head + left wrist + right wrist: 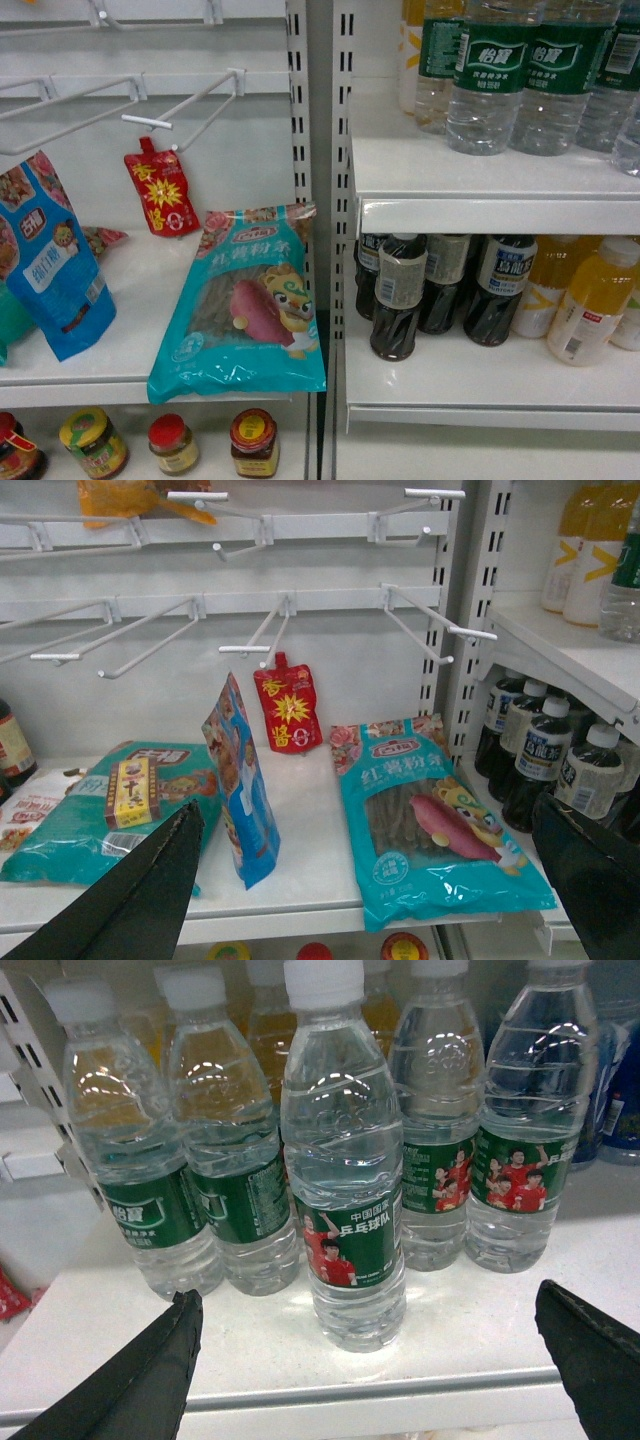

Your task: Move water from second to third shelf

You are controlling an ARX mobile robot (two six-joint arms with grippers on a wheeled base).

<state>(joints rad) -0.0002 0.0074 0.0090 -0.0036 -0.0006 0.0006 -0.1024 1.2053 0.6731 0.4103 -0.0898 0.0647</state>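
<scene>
Several clear ribbed water bottles with green labels stand on a white shelf. One water bottle stands in front of the row near the shelf's front edge, its label showing people in red shirts. My right gripper is open; its two dark fingers sit low, one on each side of this bottle and short of it, touching nothing. In the head view the water bottles stand on the upper right shelf, and neither gripper shows there. My left gripper is open and holds nothing, in front of the left bay.
Below the water shelf stand dark bottles and yellow drink bottles. The left bay holds a teal noodle packet, a blue bag, a red pouch below wire hooks, and jars underneath.
</scene>
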